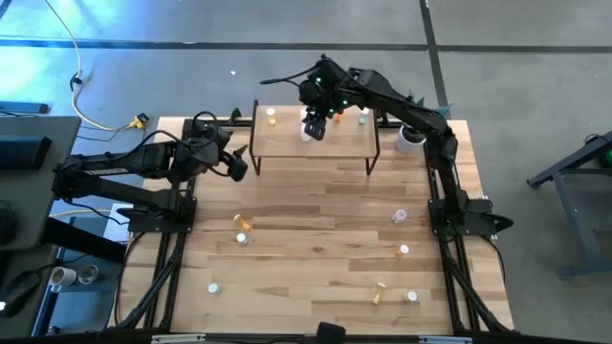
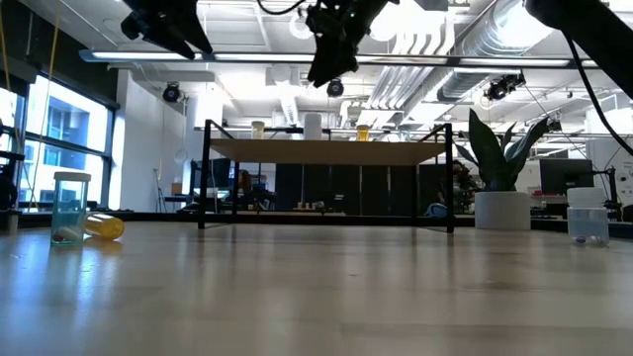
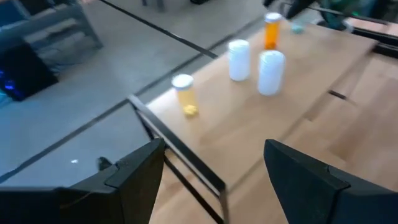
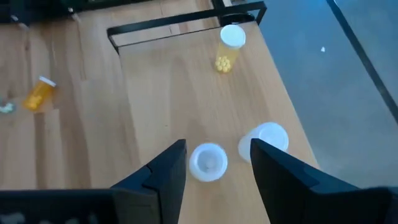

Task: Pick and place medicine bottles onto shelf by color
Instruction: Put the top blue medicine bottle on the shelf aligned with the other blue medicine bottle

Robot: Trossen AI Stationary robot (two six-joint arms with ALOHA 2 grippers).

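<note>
Shelf [image 1: 316,143]: low light-wood board on thin black legs, at the far side of the table [image 1: 325,220]. On it stand a yellow bottle [image 4: 227,46] near one end, two white bottles [image 4: 208,162] close together at mid-board, and an orange bottle [image 3: 272,31] farther along. Right gripper [image 4: 214,163]: poised over the shelf, jaws apart, straddling one white bottle from above without clamping it; its neighbour stands just beside the outer finger. Left gripper [image 3: 214,165]: hanging off the shelf's left end, jaws wide apart, holding nothing. Loose stock on the table: several small bottles scattered across the near half, among them an orange bottle on its side [image 1: 244,222] and a yellow one lying down [image 1: 380,294]. Handling, as a judgement: light, rigid plastic, smooth-walled, easily tipped or rolled; best taken across the body just under the cap, squarely, with a gentle squeeze, minding the neighbouring bottle.
</note>
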